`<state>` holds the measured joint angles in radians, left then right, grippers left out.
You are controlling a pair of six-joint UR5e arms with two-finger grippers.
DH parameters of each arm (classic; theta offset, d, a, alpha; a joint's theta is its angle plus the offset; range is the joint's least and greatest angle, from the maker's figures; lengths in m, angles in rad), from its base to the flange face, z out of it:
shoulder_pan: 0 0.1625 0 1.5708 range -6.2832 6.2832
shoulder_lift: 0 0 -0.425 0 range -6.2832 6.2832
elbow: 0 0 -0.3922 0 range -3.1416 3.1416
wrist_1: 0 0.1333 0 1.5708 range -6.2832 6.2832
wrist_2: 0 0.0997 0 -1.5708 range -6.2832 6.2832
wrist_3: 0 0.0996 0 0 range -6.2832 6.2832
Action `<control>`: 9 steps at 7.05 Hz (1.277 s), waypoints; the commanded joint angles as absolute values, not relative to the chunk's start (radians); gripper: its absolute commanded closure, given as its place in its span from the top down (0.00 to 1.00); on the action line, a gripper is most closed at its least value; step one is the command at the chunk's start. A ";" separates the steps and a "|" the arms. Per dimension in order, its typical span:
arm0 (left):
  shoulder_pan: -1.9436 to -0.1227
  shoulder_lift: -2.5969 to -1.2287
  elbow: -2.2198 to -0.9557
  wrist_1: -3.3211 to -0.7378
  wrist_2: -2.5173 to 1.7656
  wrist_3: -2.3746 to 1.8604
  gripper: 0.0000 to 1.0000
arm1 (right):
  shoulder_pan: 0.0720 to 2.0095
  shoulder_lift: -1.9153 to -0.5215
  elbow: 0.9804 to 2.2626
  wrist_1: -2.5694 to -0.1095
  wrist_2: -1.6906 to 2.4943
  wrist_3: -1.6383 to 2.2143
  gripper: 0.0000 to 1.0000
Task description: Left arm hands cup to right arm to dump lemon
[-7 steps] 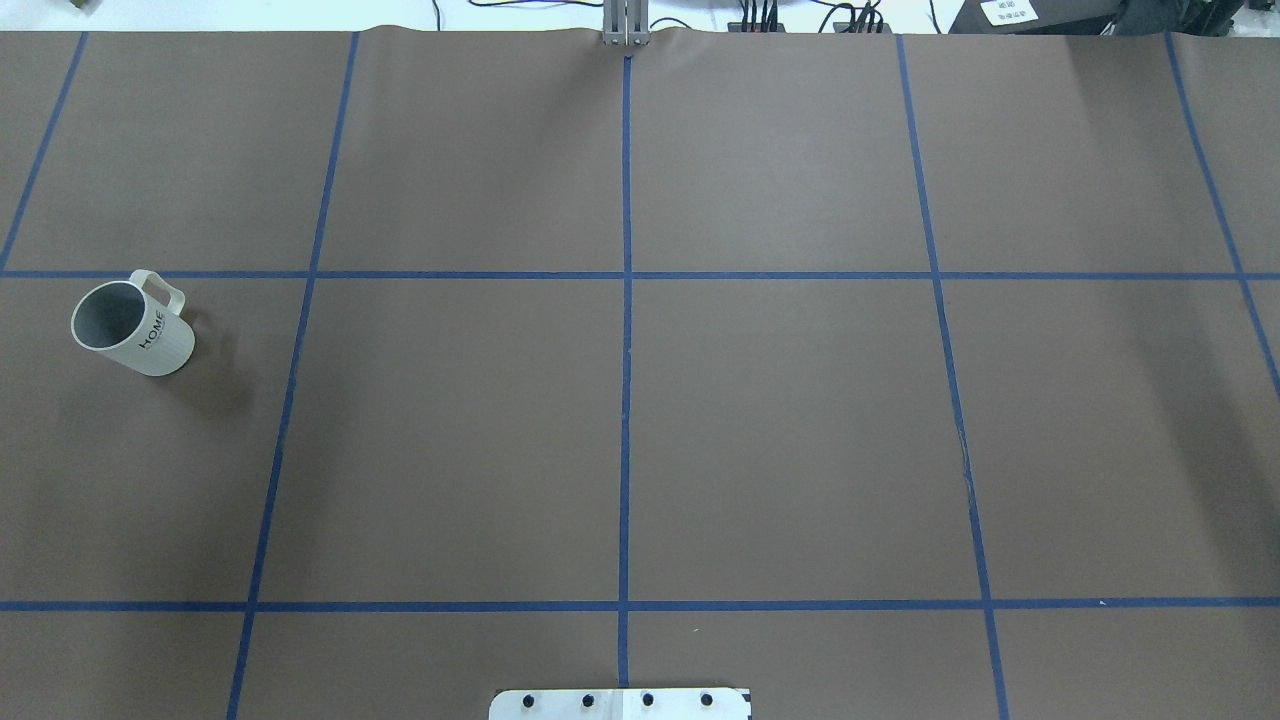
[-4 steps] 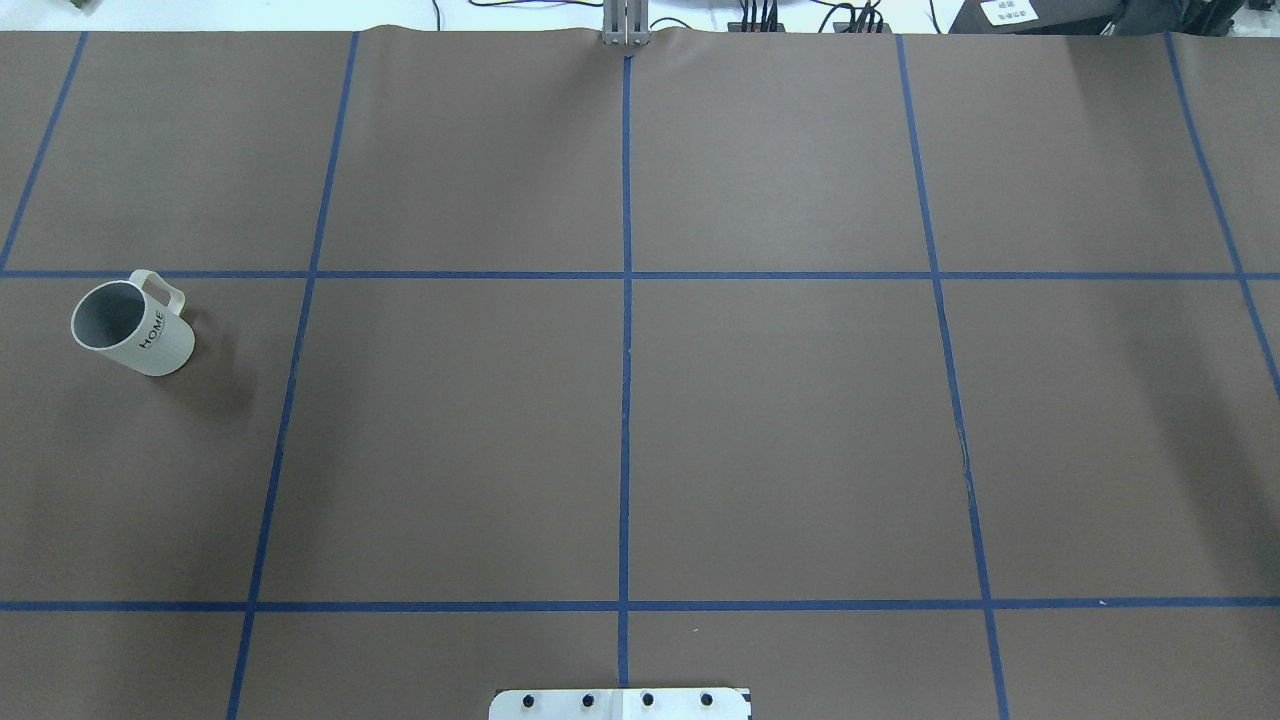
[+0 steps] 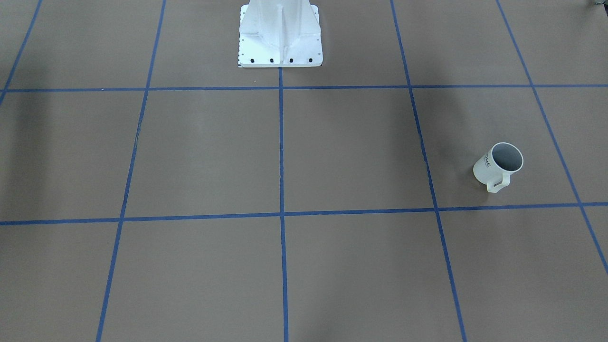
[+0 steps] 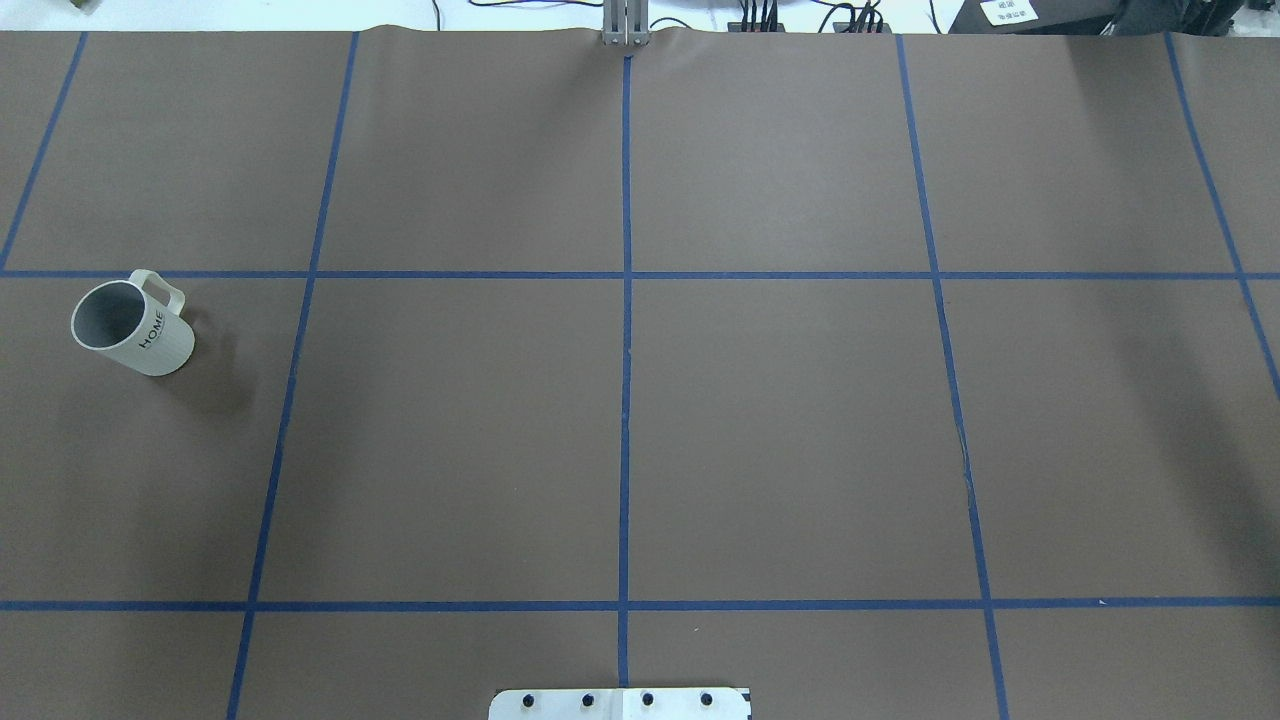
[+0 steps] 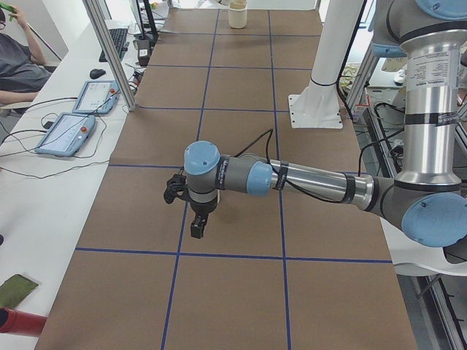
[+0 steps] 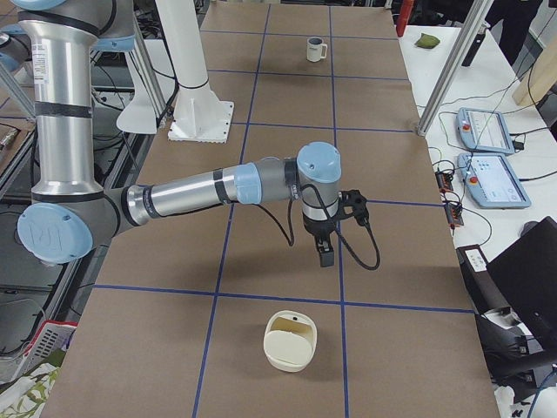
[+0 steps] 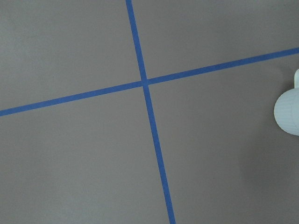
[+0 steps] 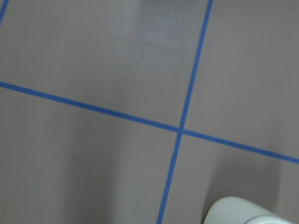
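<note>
The white cup (image 4: 132,322) with black "HOME" lettering stands upright at the table's far left, handle away from the robot. It also shows in the front-facing view (image 3: 498,166) and small and far off in the exterior right view (image 6: 316,50). Its grey inside shows no lemon. A white rounded edge (image 7: 287,114) at the right of the left wrist view looks like the cup. The left gripper (image 5: 195,232) hangs high over the left part of the table. The right gripper (image 6: 325,259) hangs high over the right part. I cannot tell whether either is open or shut.
A cream-white container (image 6: 290,341) sits on the table's right end, below and beyond the right gripper; its rim shows in the right wrist view (image 8: 243,212). The white robot base (image 3: 280,33) stands mid-table at the robot's edge. Operators' tablets (image 6: 483,131) lie off the table's far side.
</note>
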<state>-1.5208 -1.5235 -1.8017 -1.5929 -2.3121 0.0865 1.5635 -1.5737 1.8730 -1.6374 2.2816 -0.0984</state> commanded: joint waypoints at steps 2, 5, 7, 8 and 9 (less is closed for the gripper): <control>-1.520 -1.565 -1.773 -1.806 -2.324 0.063 1.00 | 1.548 -1.546 1.862 -1.486 2.293 -0.097 1.00; -1.513 -1.568 -1.749 -1.919 -2.324 -0.069 1.00 | 1.537 -1.549 1.844 -1.432 2.324 -0.046 1.00; -1.411 -1.566 -1.723 -1.937 -2.324 -0.074 1.00 | 1.459 -1.557 1.842 -1.362 2.350 -0.043 1.00; -1.358 -1.568 -1.707 -1.948 -2.322 -0.169 1.00 | 1.438 -1.559 1.842 -1.352 2.367 -0.040 1.00; -1.294 -1.566 -1.698 -2.021 -2.312 -0.328 1.00 | 1.410 -1.557 1.844 -1.350 2.362 0.038 1.00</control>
<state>-1.3704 -1.5669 -1.7117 -1.9614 -2.3205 -0.1766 1.4446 -1.5572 1.8429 -1.3603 2.3583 -0.0227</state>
